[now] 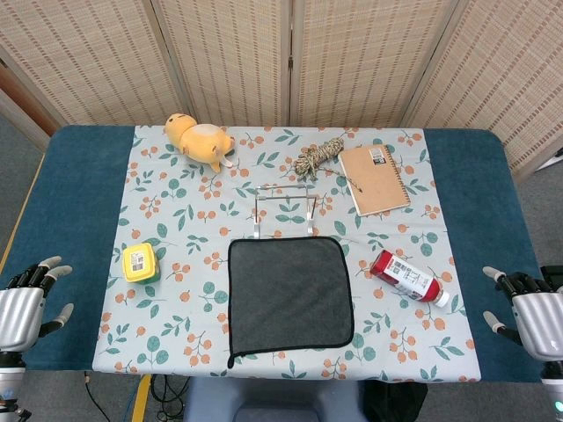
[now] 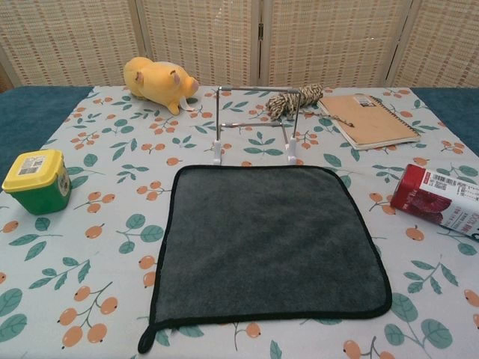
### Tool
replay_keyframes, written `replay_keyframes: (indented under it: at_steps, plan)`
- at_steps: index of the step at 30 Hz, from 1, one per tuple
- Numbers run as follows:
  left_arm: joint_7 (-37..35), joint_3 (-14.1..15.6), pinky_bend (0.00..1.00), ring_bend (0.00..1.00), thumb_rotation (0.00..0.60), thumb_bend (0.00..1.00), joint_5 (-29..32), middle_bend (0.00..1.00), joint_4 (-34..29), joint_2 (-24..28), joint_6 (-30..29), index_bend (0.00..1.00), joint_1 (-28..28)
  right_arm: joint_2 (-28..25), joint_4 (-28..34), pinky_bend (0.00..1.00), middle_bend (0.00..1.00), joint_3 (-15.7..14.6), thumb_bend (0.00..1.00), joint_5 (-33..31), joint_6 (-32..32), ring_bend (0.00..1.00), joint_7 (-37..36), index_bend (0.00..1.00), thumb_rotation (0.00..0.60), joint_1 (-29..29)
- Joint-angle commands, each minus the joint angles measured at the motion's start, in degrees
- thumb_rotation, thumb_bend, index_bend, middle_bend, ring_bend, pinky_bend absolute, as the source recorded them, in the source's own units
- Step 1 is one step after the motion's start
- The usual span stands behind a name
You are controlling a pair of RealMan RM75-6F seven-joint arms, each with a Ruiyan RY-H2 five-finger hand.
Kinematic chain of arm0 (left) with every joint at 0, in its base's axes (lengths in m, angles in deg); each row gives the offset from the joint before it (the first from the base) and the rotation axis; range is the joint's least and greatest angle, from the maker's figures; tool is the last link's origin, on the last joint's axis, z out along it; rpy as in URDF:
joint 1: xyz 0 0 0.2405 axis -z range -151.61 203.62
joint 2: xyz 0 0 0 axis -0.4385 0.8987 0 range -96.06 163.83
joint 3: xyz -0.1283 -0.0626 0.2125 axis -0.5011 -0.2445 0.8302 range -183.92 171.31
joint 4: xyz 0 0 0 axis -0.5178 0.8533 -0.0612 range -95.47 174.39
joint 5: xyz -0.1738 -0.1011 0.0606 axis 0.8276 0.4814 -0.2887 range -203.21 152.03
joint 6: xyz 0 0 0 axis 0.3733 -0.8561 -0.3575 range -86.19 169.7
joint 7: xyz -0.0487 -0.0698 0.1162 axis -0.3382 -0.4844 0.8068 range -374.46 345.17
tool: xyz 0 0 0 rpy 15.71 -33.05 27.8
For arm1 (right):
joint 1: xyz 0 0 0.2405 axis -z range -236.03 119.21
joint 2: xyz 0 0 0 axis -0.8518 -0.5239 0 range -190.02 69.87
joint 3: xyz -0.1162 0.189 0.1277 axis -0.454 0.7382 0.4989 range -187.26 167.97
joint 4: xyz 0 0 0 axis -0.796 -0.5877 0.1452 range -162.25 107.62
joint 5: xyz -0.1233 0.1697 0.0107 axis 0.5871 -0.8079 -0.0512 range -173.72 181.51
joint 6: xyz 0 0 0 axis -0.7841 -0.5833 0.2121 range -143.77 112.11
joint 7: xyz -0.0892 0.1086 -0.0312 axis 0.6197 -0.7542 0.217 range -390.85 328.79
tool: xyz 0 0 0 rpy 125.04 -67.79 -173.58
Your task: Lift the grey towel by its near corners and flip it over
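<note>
Waiting at the near table corners, left hand (image 1: 25,303) and right hand (image 1: 528,308) hold nothing, fingers spread, well apart from the grey towel (image 1: 288,294). It lies flat, near centre, near corners free; a wire rack (image 1: 283,211) stands just behind it.

Backdrop is a folding screen (image 1: 290,61) of woven, reed-like panels in pale wood frames; the surface (image 1: 62,202) has a teal cover with a light leaf-and-berry cloth (image 1: 176,290) over the middle; grey floor (image 1: 13,149) either side; lighting's soft and even.
</note>
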Motion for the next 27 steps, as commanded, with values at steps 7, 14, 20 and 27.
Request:
replay_keyframes:
  at_steps: [7,14,20,27]
  plan:
    - [-0.03,0.04,0.30,0.21,0.600,0.26,-0.35,0.20,0.18,0.25,0.04,0.28,0.14,-0.17,-0.16,0.42,0.44,0.39,0.21,0.40,-0.41,0.31,-0.55,0.24,0.600,0.20]
    - [-0.81,0.14,0.30,0.21,0.600,0.26,-1.29,0.20,0.54,0.69,0.14,0.28,0.44,-0.20,-0.43,0.42,0.45,1.18,0.22,1.31,-1.86,0.32,-1.50,0.24,0.600,0.26]
    - [-3.71,1.26,0.30,0.21,0.600,0.26,-4.35,0.20,1.68,1.54,1.80,0.29,1.52,-0.77,0.07,0.42,0.45,1.70,0.25,2.36,-2.15,0.32,-1.30,0.24,0.600,-0.26]
    - [-8.08,2.40,0.39,0.29,0.600,0.26,-10.64,0.26,4.53,1.65,3.31,0.30,4.17,-1.99,1.86,0.45,0.47,2.22,0.26,4.37,-1.94,0.34,-0.74,0.24,0.600,-1.50]
